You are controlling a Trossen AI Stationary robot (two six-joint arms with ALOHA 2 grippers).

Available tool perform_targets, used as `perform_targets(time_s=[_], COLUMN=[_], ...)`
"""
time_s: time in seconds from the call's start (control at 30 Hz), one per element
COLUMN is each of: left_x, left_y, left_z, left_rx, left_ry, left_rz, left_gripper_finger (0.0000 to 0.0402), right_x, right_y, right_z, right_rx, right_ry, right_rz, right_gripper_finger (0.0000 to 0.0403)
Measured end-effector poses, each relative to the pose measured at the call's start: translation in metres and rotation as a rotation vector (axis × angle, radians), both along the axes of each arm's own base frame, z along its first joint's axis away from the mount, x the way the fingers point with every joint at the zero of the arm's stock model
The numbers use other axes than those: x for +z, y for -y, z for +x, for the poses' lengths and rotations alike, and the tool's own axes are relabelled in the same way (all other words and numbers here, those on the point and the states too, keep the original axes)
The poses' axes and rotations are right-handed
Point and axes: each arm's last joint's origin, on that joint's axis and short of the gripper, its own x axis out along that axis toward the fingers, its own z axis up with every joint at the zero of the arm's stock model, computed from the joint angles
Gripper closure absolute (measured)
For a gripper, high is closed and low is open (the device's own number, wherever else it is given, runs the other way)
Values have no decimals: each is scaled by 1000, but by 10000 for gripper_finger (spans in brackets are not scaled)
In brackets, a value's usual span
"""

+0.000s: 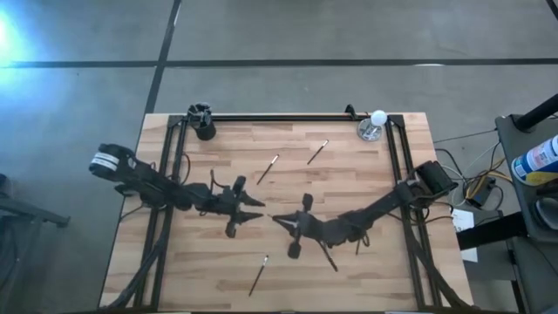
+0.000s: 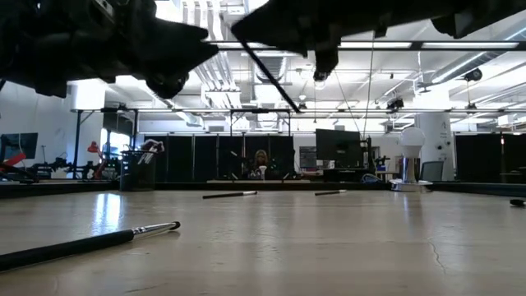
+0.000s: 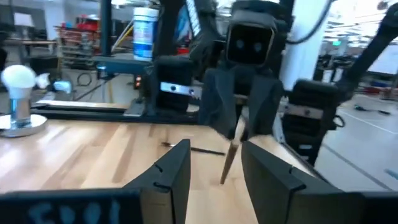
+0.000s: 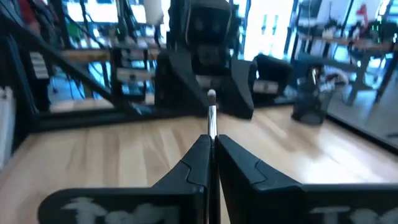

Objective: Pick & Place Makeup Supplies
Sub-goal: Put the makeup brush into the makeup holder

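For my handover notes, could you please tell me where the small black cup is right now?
In the high view, the small black cup stands at the wooden table's far left corner, holding brushes, opposite the white ball on a silver base at the far right.

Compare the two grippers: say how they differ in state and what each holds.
The left gripper is open and holds nothing; the right gripper is shut on a brush. In the high view the left gripper points toward the right one, and the two face each other over mid-table. Both are dark and two-fingered.
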Motion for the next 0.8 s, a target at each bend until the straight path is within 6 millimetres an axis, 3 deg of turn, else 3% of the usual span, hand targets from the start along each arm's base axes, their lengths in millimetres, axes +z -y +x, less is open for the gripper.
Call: perform_targets(time_s=[0.4,0.63,0.8], left_x=[20,21,21], left_y=[18,21,21], left_z=[23,32,31], left_rx=[-63,-60,-51], left_ry=[111,115,120], left_rz=[-3,15,32], left_gripper_finger=[266,266,306], right_x=[11,12,12], right_y=[-2,-3,-3], right_z=[0,1,1], right_rx=[43,46,47], right_ry=[85,93,90], right_rz=[-22,-33,-36], right_gripper_finger=[381,381,381])
